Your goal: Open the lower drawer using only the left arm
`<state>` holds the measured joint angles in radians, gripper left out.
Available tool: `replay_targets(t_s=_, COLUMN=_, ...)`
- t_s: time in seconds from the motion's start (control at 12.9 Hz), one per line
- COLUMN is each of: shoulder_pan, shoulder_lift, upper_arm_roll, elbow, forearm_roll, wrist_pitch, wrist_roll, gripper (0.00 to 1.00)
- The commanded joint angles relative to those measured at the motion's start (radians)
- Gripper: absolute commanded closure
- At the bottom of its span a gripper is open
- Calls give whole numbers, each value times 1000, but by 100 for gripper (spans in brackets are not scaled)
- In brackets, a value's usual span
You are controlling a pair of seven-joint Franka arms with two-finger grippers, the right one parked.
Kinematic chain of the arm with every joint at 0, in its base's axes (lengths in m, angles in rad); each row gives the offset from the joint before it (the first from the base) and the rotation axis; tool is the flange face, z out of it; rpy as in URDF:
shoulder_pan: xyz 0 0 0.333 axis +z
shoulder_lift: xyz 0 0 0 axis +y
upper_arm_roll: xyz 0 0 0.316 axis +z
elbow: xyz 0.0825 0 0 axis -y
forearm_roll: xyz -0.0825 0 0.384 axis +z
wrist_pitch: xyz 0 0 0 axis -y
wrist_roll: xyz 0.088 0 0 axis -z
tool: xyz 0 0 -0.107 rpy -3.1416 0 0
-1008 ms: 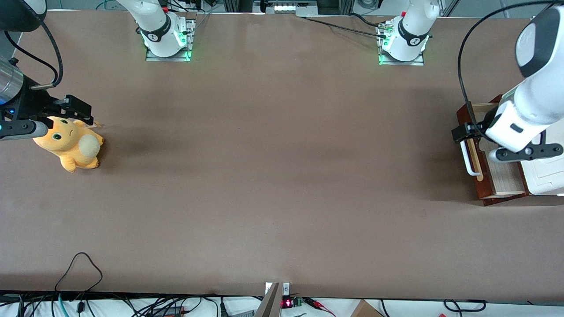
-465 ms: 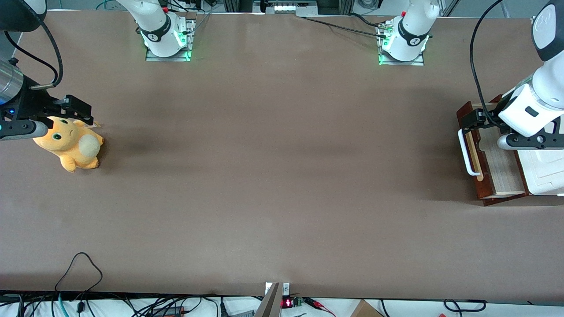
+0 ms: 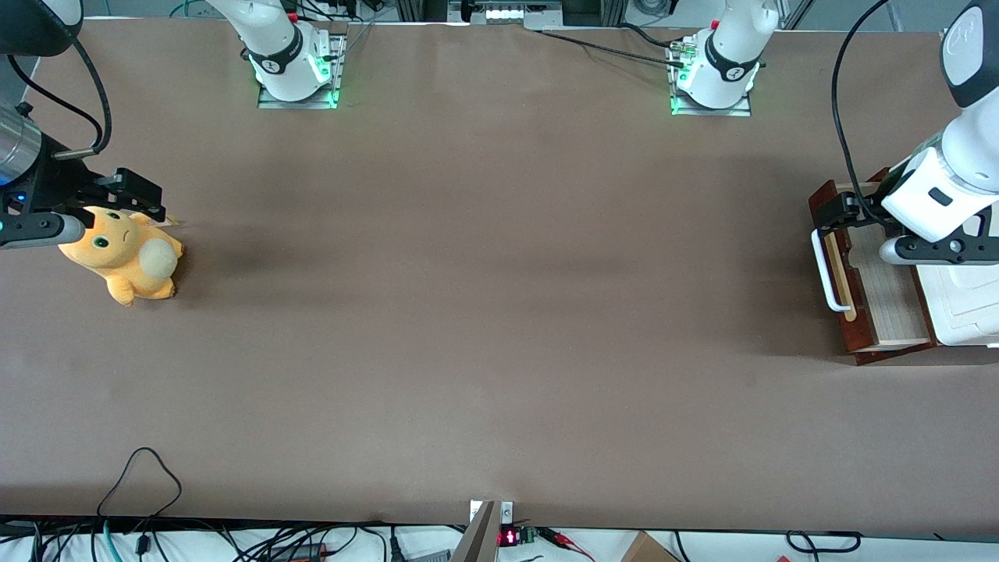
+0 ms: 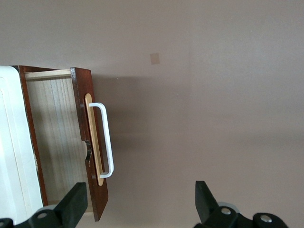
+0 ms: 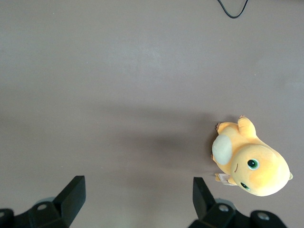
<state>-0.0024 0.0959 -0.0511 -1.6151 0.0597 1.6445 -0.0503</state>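
The drawer (image 3: 866,285) stands pulled out at the working arm's end of the table (image 3: 499,312), so its pale wood inside (image 4: 54,137) is open to view; I judge the opening as done or almost done. The gripper (image 3: 839,212) hangs above the drawer's end that is farther from the front camera, raised clear of it, probably because the pull is finished. Its fingers (image 4: 76,205) are wide apart and hold nothing. The drawer front (image 4: 90,142) is dark reddish-brown, with a white loop handle (image 4: 105,140) on a pale strip. A white lid-like top (image 4: 12,152) covers the cabinet beside it.
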Motion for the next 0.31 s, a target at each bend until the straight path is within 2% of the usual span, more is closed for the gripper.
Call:
replay_targets(t_s=0.0, shoulder_pan=-7, shoulder_lift=-24, upper_arm_roll=13, elbow=-12, forearm_roll=-23, wrist_pitch=4, wrist_roll=30, gripper=0)
replay_targets(t_s=0.23, shoulder_pan=-8, shoulder_lift=-22, upper_arm_roll=13, elbow=-9, forearm_roll=-20, wrist_pitch=4, wrist_roll=29, gripper=0)
